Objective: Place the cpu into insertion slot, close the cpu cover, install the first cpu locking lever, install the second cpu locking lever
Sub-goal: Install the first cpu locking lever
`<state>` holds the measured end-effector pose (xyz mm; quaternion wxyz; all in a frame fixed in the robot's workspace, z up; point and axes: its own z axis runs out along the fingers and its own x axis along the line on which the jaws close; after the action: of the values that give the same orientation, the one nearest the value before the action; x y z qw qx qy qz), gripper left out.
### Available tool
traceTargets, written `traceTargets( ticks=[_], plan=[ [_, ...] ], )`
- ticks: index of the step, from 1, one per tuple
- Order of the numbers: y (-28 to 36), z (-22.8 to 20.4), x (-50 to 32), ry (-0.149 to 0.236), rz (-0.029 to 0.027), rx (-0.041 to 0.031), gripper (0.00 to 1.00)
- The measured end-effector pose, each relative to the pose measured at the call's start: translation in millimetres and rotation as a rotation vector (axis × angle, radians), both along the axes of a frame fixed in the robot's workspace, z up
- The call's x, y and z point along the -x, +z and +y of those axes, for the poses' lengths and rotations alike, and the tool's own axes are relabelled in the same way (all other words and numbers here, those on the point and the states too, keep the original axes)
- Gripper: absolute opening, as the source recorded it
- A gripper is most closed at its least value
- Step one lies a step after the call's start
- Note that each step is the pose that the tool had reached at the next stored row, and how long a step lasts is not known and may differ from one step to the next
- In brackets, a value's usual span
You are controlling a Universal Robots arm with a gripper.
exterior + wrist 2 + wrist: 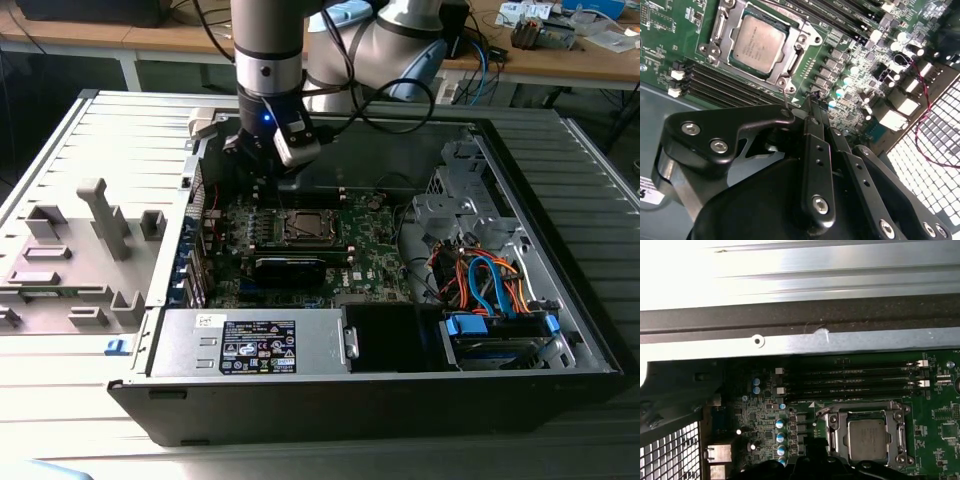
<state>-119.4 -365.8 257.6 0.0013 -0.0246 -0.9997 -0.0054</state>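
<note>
The cpu (757, 44) lies flat in the insertion slot (305, 226) on the green motherboard, its silver-grey top showing through the window of the cpu cover (794, 56). The cover lies flat around the chip, also seen in the first wrist view as cpu (867, 439) inside the cover (894, 440). A thin wire locking lever (784, 96) sticks out from the socket's corner toward my gripper (814, 107). In the exterior view my gripper (263, 175) hangs above the board just beyond the socket's far left corner. It is shut and holds nothing.
The open computer case (560, 330) walls in the board. Memory slots (855, 382) run beside the socket. A black card (288, 268), a power supply (255, 345) and a bundle of coloured cables (480, 280) lie nearer the front. A grey fixture (95, 215) stands on the exterior view's left.
</note>
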Motion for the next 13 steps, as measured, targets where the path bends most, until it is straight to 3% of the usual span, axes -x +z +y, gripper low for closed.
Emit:
traceTargets(
  ticks=[13],
  plan=[
    [0.0,0.0,8.9,0.000,0.0000,0.0000,0.11]
  ],
)
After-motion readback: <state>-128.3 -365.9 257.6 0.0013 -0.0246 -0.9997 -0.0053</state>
